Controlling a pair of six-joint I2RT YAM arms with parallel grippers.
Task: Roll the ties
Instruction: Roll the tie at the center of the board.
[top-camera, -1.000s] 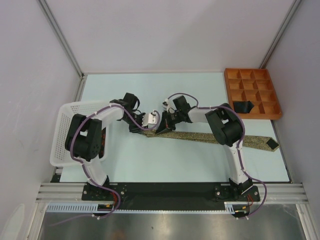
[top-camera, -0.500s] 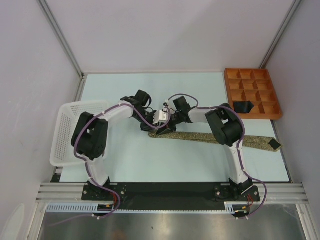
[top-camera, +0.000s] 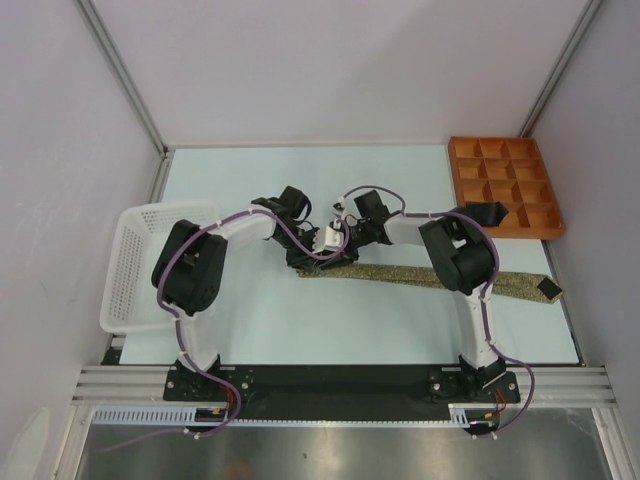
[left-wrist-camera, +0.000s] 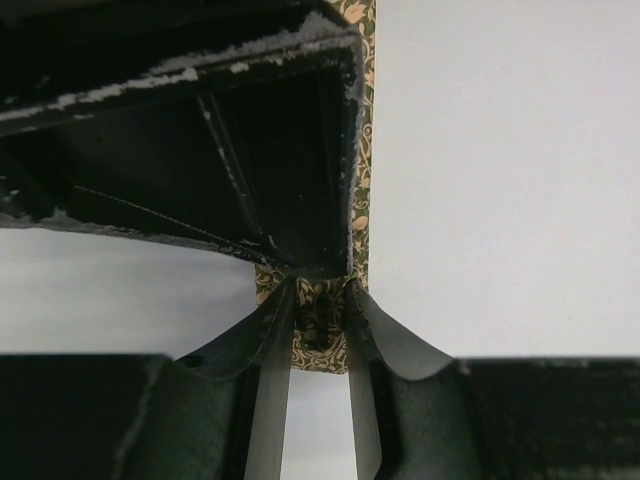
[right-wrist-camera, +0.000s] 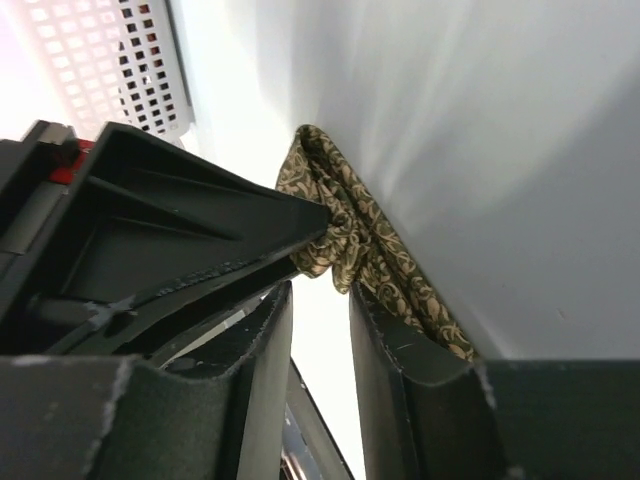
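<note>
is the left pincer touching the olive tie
Touching. The left wrist view shows the olive tie pinched inside the left pincer, patterned fabric filling the gap between both fingers.

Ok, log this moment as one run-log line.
stage: roll just begun | left gripper: shut on olive tie | right gripper: open, beside bunched end | black tie: in orange tray

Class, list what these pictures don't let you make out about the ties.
Top view: how much of the olive tie is rolled; the left gripper and right gripper cover that end.
Top view: whether the black tie in the tray is rolled; too small.
Wrist views: tie's length; cut off.
</note>
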